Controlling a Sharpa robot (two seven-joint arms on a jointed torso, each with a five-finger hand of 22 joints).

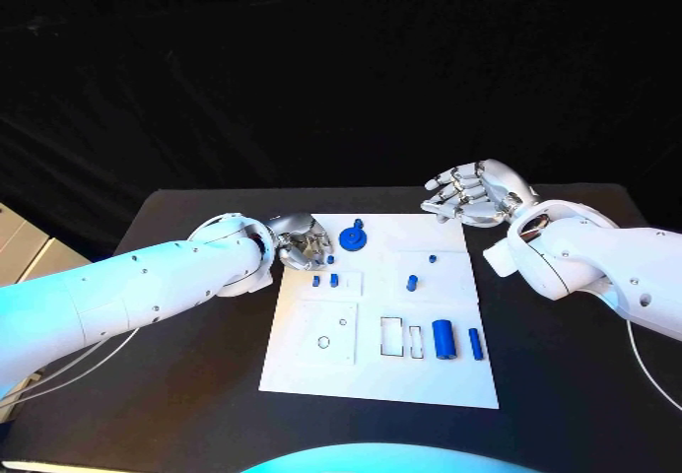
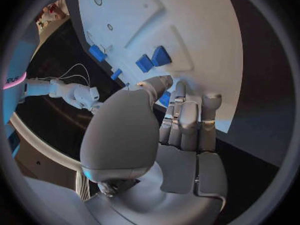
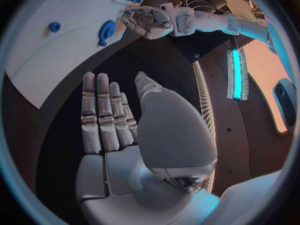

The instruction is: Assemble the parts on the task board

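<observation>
White board: the flat white rectangular task board [image 1: 373, 374] lies in the middle of the black table [image 1: 185, 394].
Left hand: the silver left hand [image 1: 303, 242] hangs over the board's left edge near its far corner, fingers curled inward; whether it holds anything I cannot tell, since the fingertips are hidden.
Right hand: the silver right hand [image 1: 478, 193] is just beyond the board's far right corner, over the table, fingers nearly straight and close together, holding nothing.
Disc: a round blue disc part [image 1: 353, 238] sits on the board near its far edge, just beside the left hand.
Small pieces: two small blue blocks [image 1: 325, 281] lie on the board's left half.
Cylinders: a blue cylinder [image 1: 444, 340] and a thinner blue pin [image 1: 476, 344] lie on the board's right side, toward the near edge.
</observation>
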